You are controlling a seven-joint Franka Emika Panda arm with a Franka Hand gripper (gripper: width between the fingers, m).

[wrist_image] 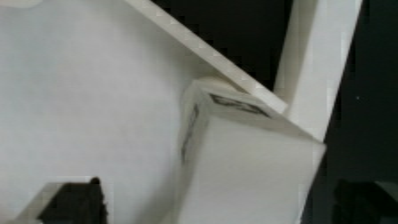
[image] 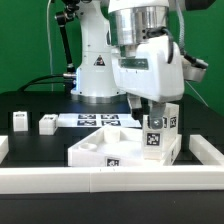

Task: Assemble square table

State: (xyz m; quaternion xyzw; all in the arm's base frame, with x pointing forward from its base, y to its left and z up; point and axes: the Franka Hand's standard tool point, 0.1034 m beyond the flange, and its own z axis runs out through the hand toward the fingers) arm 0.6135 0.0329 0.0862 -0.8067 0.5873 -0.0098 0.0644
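The square table top (image: 105,148) lies flat with its recessed face up, a tag on its front edge. One white tagged leg peg (image: 158,130) stands upright at its corner on the exterior view's right. My gripper (image: 152,108) is directly over this leg and open, with its fingers on either side of it. In the wrist view the leg (wrist_image: 253,160) runs between the dark fingertips (wrist_image: 71,203); neither touches it. The table top's face (wrist_image: 89,110) lies beside the leg. Two loose leg pegs (image: 19,120) (image: 47,124) sit on the exterior view's left.
The marker board (image: 95,119) lies behind the table top, in front of the robot base (image: 97,75). A long white rail (image: 110,182) borders the front, with ends at both sides (image: 206,150); it also shows in the wrist view (wrist_image: 324,60).
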